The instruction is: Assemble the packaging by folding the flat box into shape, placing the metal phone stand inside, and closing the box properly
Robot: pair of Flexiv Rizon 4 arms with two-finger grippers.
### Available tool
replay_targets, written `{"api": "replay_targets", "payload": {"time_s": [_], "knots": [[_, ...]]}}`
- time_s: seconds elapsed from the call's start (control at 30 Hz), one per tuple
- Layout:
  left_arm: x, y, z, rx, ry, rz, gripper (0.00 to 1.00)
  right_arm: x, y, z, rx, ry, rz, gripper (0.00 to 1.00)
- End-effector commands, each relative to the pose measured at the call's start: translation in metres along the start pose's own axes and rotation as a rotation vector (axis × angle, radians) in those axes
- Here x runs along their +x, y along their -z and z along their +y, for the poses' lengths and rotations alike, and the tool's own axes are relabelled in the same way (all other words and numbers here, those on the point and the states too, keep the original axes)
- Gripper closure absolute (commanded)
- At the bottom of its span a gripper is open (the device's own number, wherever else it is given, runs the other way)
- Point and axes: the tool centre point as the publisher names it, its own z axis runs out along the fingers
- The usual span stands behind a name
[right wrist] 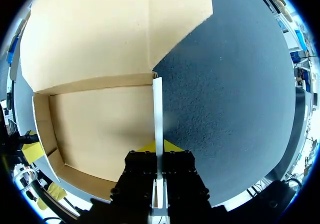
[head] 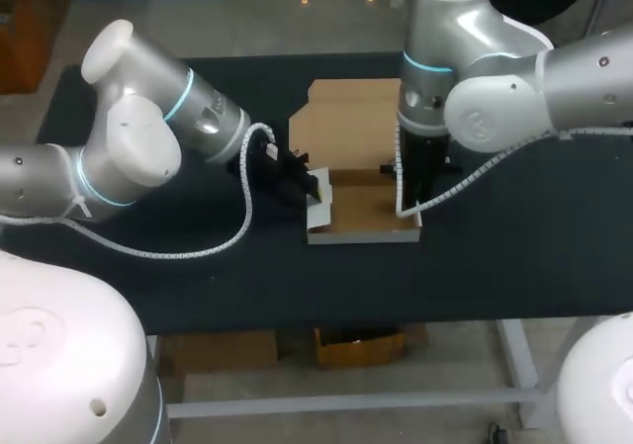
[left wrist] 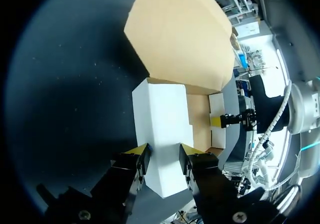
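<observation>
**A:** First entry, the largest?

**B:** Desk (head: 514, 266), black. The left arm (head: 129, 147) comes in from the left edge and the right arm (head: 514, 93) from the right edge. Both reach to the middle.

**A:** Next?

**B:** Box (head: 361, 212), brown card, white outside. It sits at the middle of the desk, partly formed into a shallow tray.

**A:** Its parts?

**B:** Lid (head: 346, 118), open, stretching from the tray toward the far edge of the desk. Left wall (left wrist: 165, 119), white face showing, leaning rather than square. Right wall (right wrist: 157, 109), upright, seen edge-on in the right wrist view. The near wall is raised.

**A:** Jaws?

**B:** The right jaws are closed on the right wall, pinching its top edge from both sides. The left jaws are at the left wall. Whether they grip it, I cannot tell.

**A:** Stand?

**B:** Not in view. The tray floor shows bare card, with nothing inside.

**A:** Progress?

**B:** By my judgement, early to middle. The tray is shaped and three walls are up or nearly so. The side walls look held, not yet locked. Left to do: square and fix the walls, put the stand in, fold the lid over and tuck it shut.
</observation>
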Motion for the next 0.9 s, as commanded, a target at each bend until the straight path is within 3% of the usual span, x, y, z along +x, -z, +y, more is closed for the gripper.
{"api": "replay_targets", "payload": {"time_s": [0.03,0.9], "knots": [[0.005,-0.007,-0.002,0.003,0.012,-0.081,0.61,0.001,0.001,0.0,0.003,0.0,-0.002,1.0],[-0.004,-0.032,-0.004,0.04,0.079,-0.51,0.72,0.001,0.001,0.0,0.003,0.0,-0.002,1.0]]}}
